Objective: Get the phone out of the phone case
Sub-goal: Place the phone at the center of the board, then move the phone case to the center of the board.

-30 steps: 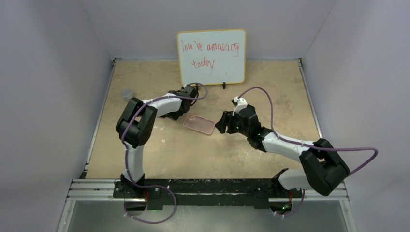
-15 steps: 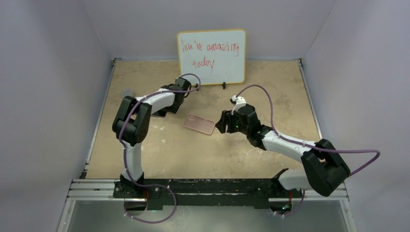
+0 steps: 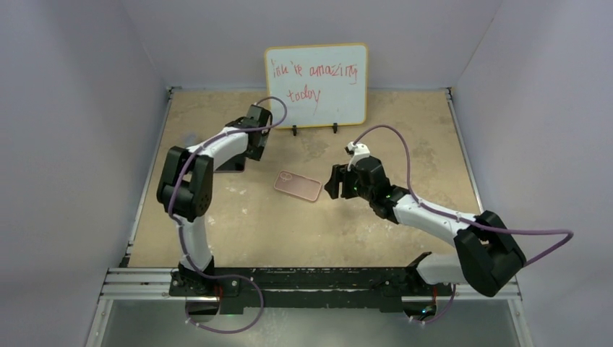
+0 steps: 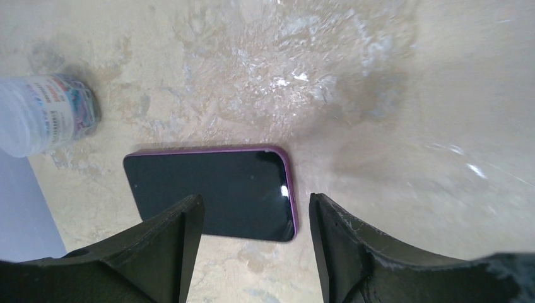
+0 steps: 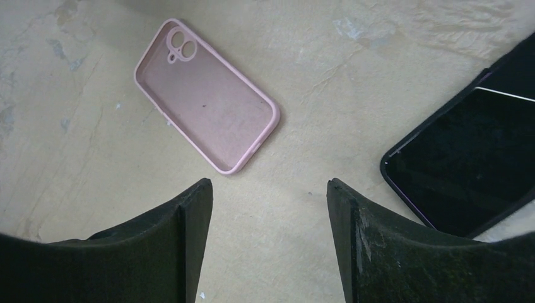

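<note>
A pale pink, soft-looking phone case (image 5: 205, 95) lies empty and open side up on the scuffed tan tabletop (image 3: 405, 130), its camera cut-outs at the end away from the right arm. The slim phone with a dark glass screen and a purple edge (image 4: 211, 192) is out of it and rests flat, screen up, on the table to the left of the case, apart from it and partly hidden under the left arm in the overhead view.

The left gripper (image 4: 252, 202) hangs over the phone's end on the side nearer the case, its black fingers spread apart and gripping nothing. The right gripper (image 5: 268, 188) sits just to the right of the case and points toward it, its fingers likewise apart and empty. The case shows between and beyond them in the wrist view.

A small clear plastic container with a printed label (image 4: 44, 113) stands on the table beyond the phone from the case. A white board with a yellow frame and red handwriting (image 3: 316, 85) stands behind the case at the far edge of the table.
</note>
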{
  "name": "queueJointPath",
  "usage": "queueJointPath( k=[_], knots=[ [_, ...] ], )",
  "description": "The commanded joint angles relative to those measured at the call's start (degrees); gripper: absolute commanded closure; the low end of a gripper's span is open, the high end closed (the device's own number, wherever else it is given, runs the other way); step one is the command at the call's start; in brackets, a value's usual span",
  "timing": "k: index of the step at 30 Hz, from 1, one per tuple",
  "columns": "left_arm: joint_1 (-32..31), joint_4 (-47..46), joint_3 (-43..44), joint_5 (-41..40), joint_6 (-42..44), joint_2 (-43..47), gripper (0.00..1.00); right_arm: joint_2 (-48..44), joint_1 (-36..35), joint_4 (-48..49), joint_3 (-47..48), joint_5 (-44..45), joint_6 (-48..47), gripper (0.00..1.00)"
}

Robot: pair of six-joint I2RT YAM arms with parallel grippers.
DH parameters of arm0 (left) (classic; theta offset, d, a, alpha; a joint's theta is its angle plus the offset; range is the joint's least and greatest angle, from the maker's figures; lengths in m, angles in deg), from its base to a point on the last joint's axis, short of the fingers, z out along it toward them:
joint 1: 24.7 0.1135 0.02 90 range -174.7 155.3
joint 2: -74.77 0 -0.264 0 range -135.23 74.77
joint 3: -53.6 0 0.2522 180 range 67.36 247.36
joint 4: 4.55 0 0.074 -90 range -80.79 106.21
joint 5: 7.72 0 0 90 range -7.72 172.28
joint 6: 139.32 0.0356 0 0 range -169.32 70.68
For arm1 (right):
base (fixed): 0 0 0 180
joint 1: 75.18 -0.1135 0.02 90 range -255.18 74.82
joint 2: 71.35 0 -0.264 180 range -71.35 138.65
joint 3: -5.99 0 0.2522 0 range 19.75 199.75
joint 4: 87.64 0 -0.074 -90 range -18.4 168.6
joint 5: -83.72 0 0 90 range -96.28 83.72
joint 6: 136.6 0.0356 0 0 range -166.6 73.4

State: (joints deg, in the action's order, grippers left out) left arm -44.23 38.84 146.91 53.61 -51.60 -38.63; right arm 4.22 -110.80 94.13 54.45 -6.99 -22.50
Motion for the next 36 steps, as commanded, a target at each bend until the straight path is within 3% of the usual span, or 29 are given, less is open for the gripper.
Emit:
queueJointPath(
  k=[1, 8, 20, 25, 31, 36],
  knots=[
    [0.11, -2.19, -0.45, 6.99, -1.24, 12.88, 0.36, -3.06, 0.00, -6.55, 3.48, 8.70, -0.95, 0.29],
    [0.11, -3.21, -5.46, 10.89, -2.70, 32.59, 0.35, -3.04, 0.11, -11.98, 5.72, 15.42, -2.00, 0.22],
    [0.11, -5.29, -24.24, 14.29, -7.48, 64.28, 0.20, 8.07, -0.08, -16.18, 17.69, 10.41, -15.21, 0.18],
    [0.06, -5.90, -28.58, 17.35, -8.68, 69.81, 0.17, 15.58, -0.03, -22.02, 25.14, 11.80, -11.64, 0.18],
    [-0.79, -7.89, -31.48, 18.29, -8.60, 71.16, 0.15, 24.32, -2.84, -21.47, 32.79, 3.60, -20.33, 0.16],
    [-4.28, -7.26, -31.60, 14.56, -7.73, 71.95, 0.14, 32.67, -3.39, -24.92, 41.00, -0.31, -23.37, 0.31]
  ],
)
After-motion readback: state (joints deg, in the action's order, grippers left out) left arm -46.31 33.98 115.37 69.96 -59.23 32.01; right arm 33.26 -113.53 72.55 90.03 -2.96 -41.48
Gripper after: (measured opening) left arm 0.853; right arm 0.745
